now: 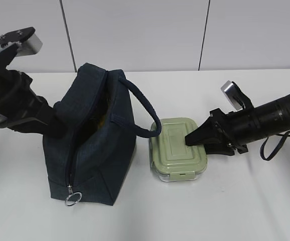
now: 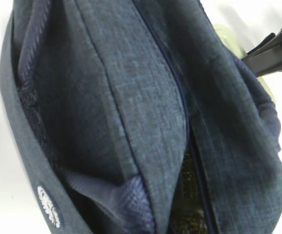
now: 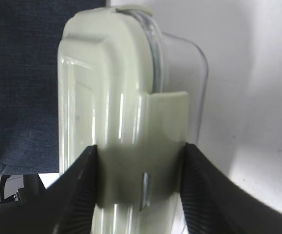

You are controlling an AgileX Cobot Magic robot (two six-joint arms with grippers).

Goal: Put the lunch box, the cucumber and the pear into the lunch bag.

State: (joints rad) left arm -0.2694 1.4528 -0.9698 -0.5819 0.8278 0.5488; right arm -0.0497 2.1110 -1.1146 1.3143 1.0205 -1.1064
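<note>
The lunch box (image 1: 177,148) sits on the white table (image 1: 210,211) just right of the lunch bag (image 1: 92,145), its sage lid up; the right gripper's fingers (image 3: 85,195) grasp it, one on the lid, one below the side clip; the bag stands upright, top gaping, ring pull (image 1: 71,200) hanging low; the left gripper (image 1: 52,120) reaches to the bag's left flap, and whether its fingers are clenched I cannot tell.

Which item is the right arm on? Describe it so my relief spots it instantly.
Find the navy lunch bag standing on the white table. Just right of it, under the handle loop, sits the lunch box, with the right gripper clamping its edge. It alone has a sage-green lid over clear walls.
</note>
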